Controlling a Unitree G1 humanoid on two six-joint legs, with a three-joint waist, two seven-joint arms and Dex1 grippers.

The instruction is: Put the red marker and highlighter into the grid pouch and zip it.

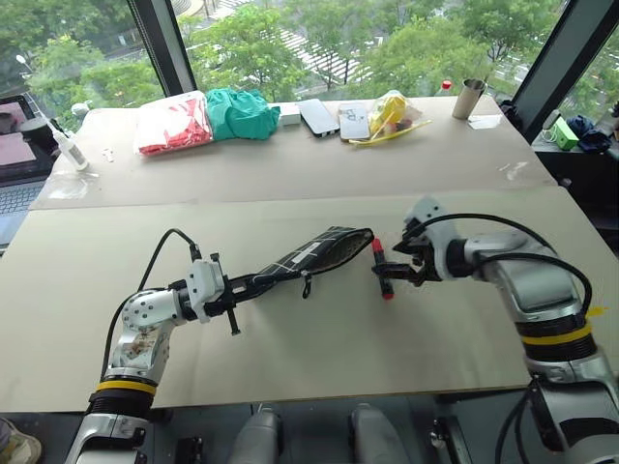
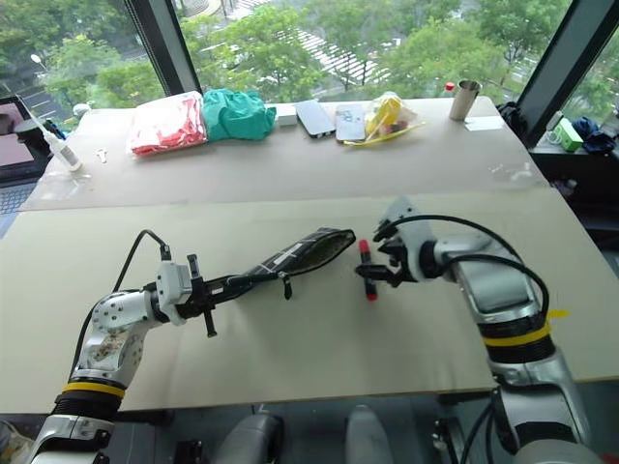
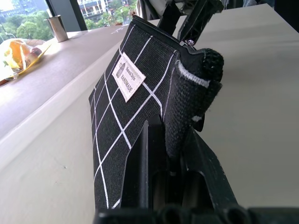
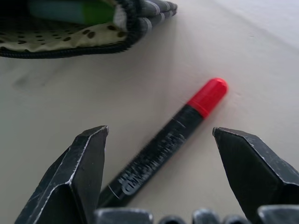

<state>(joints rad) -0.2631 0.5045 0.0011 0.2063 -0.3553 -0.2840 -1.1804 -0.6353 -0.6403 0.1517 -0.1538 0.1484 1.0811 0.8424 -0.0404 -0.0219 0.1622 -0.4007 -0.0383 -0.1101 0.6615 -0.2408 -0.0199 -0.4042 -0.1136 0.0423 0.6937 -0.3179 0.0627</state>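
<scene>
The red marker (image 1: 382, 270) is a slim pen with a dark printed barrel, a red cap and a red tip end. It lies flat on the tan table (image 1: 290, 358), its long axis running roughly from twelve to six o'clock in the head views, one red end up at twelve and the other down at six. It sits just beside the open mouth of the grid pouch (image 1: 314, 253), at about three o'clock from it, not touching. The pouch is black fabric crossed by white grid lines, with a small white label (image 3: 127, 76) on its side; its long axis runs from eight o'clock up to two o'clock, mouth at the two o'clock end. Inside the mouth, against a pale dotted lining, lies the green highlighter (image 4: 81, 11). The left gripper (image 1: 242, 288) is closed tight on the pouch's near end, holding it raised off the table. The right gripper (image 1: 395, 272) stands wide open with nothing in it, a finger on either side of the marker's barrel without touching it.
</scene>
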